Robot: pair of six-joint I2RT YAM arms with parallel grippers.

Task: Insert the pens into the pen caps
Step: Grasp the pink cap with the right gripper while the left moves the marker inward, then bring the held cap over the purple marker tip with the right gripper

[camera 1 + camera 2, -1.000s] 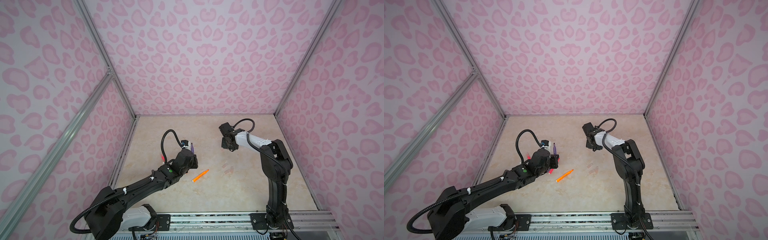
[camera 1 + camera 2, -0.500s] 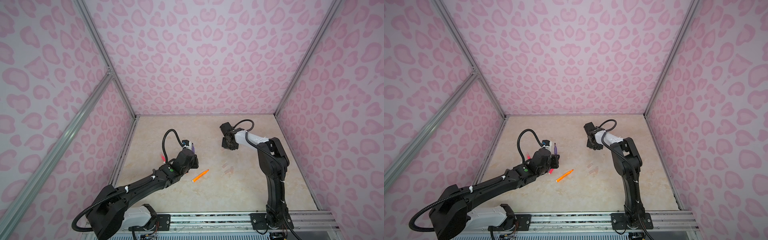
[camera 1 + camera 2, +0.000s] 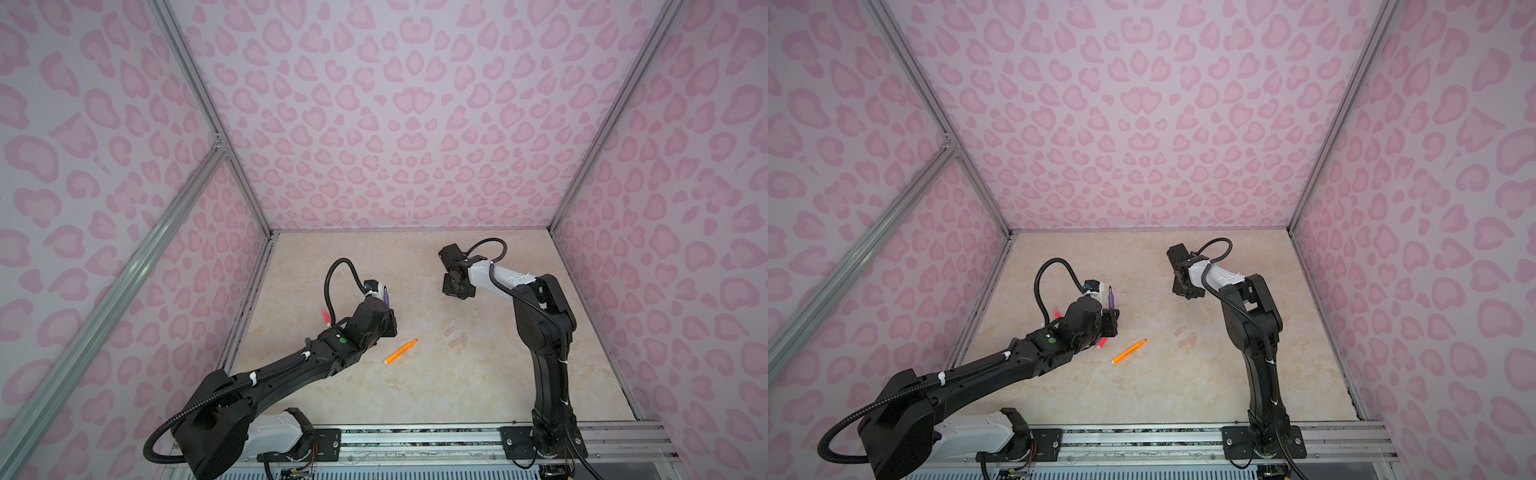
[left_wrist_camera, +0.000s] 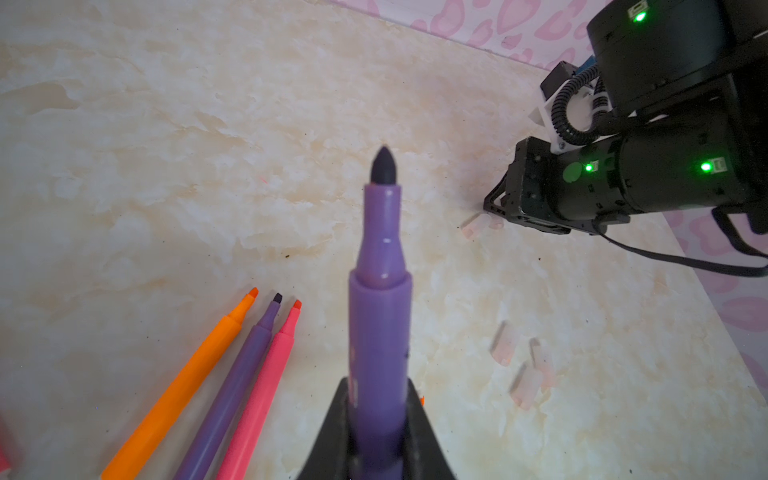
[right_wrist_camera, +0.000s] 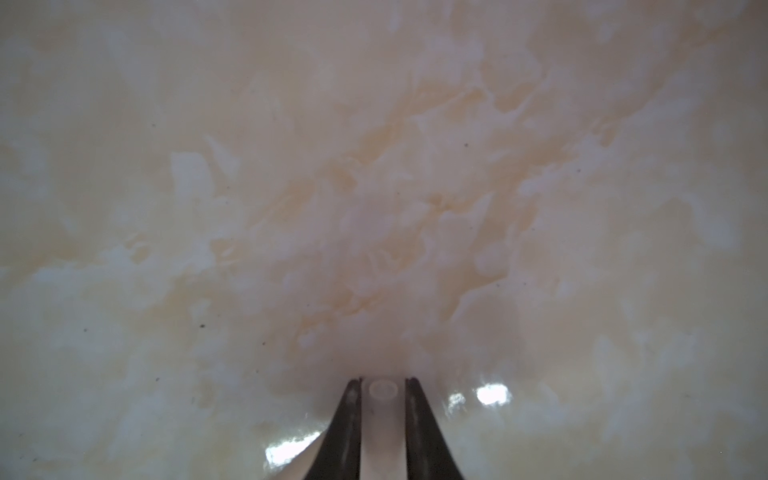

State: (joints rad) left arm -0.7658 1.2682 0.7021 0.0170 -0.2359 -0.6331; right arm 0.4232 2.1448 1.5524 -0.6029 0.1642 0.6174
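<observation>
**One pen and one cap in hand, nothing joined yet**

Nearest me, an orange pen (image 3: 401, 351) lies loose and uncapped on the table (image 3: 415, 399). A few spare caps (image 3: 457, 340) lie near it, off to the right. Further back, the left gripper (image 4: 378, 399) is clamped tight on a purple pen (image 4: 380, 291), dark tip pointing up and away. Three more pens (image 4: 241, 374), orange, purple and pink, lie side by side close by, all bare-tipped. Farthest off, the right gripper (image 5: 382, 395) is down at the tabletop, pinched on a clear cap (image 5: 382, 419). As I judge it, no pen in sight wears a cap, so every insertion is left to do.
</observation>
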